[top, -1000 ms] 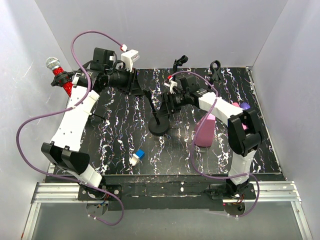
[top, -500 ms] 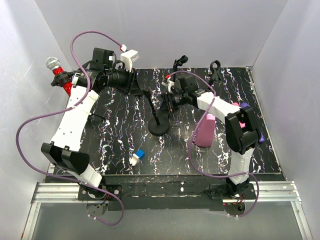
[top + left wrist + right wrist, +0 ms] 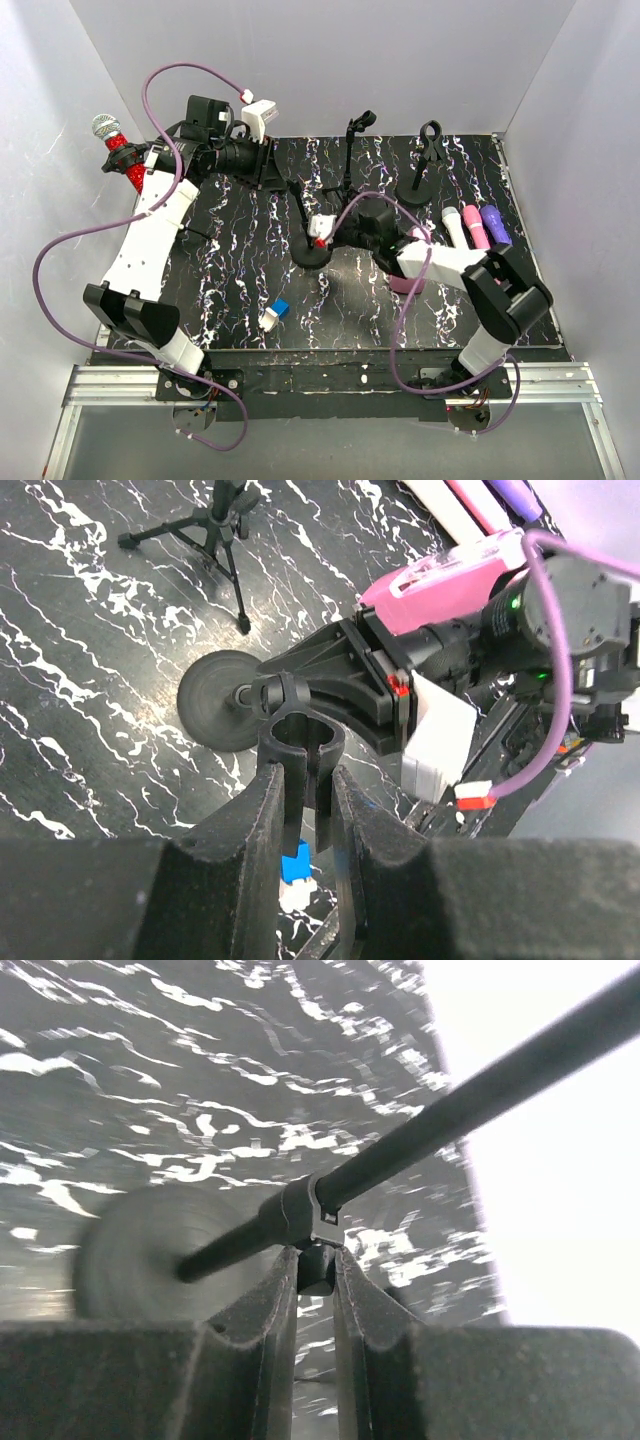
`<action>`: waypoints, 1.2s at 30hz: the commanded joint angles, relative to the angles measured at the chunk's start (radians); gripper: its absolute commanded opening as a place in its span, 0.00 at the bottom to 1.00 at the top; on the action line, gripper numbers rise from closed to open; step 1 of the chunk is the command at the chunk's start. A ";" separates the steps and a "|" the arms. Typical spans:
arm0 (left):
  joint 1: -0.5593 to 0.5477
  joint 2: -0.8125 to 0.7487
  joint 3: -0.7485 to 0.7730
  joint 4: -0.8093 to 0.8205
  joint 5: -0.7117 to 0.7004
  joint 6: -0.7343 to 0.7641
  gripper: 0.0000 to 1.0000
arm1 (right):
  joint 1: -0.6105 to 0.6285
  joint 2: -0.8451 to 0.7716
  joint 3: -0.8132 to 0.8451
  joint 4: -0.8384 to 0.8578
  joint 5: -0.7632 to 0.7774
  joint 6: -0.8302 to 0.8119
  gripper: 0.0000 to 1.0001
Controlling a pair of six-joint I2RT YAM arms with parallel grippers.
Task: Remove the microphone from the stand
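A black round-base stand (image 3: 312, 255) stands mid-mat. My left gripper (image 3: 305, 780) is shut on its empty clip (image 3: 300, 735) at the top of the pole, seen from above with the base (image 3: 220, 700) below. My right gripper (image 3: 316, 1260) is shut on the small knob (image 3: 316, 1275) under the collar of the pole (image 3: 450, 1110), low near the base (image 3: 325, 235). A red microphone (image 3: 118, 152) with a silver head is held up in another stand's clip at the far left, beside the left arm and apart from the round-base stand.
White (image 3: 452, 225), pink (image 3: 474, 228) and purple (image 3: 495, 224) microphones lie at the right. Two other stands (image 3: 352, 140) (image 3: 425, 165) stand at the back. A pink case (image 3: 400, 285) is mostly hidden under the right arm. A small blue-white block (image 3: 274, 315) lies near the front.
My right arm has turned its hand nearly on the spot, and its gripper closed on the stand's pole near the base. It now covers the pink case. The left arm has not moved.
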 commanded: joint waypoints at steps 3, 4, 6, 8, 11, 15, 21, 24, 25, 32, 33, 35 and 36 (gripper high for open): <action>0.003 -0.010 0.028 0.005 0.053 -0.020 0.00 | -0.011 0.054 -0.092 0.505 0.087 -0.436 0.01; 0.003 -0.010 0.025 0.006 0.053 -0.018 0.00 | -0.011 0.045 -0.107 0.496 0.069 -0.448 0.01; 0.003 -0.013 0.018 0.012 0.054 -0.019 0.00 | -0.011 0.019 -0.133 0.450 0.029 -0.470 0.15; 0.003 -0.017 0.015 0.012 0.051 -0.018 0.00 | -0.011 -0.024 -0.146 0.351 0.010 -0.456 0.46; 0.003 -0.020 0.014 0.009 0.045 -0.015 0.00 | -0.027 -0.122 -0.105 0.072 -0.027 -0.348 0.65; 0.002 -0.022 0.014 0.000 0.039 0.003 0.00 | -0.041 -0.182 0.075 -0.309 -0.019 -0.002 0.68; 0.002 -0.033 -0.018 0.009 0.044 0.043 0.00 | -0.110 -0.049 0.426 -0.759 -0.215 0.726 0.61; 0.003 -0.034 -0.017 0.005 0.054 0.054 0.00 | -0.120 -0.021 0.405 -0.725 -0.278 0.865 0.59; 0.003 -0.033 -0.015 0.002 0.056 0.057 0.00 | -0.121 -0.006 0.414 -0.733 -0.284 0.889 0.56; 0.002 -0.036 -0.015 -0.020 0.091 0.091 0.00 | -0.188 0.123 0.511 -0.733 -0.260 1.047 0.52; 0.002 -0.037 -0.012 -0.023 0.090 0.096 0.00 | -0.199 0.140 0.521 -0.725 -0.264 1.081 0.53; 0.003 -0.037 -0.005 -0.029 0.083 0.103 0.00 | -0.221 0.166 0.531 -0.707 -0.298 1.130 0.54; 0.003 -0.037 -0.003 -0.034 0.083 0.106 0.00 | -0.225 0.177 0.534 -0.704 -0.318 1.136 0.54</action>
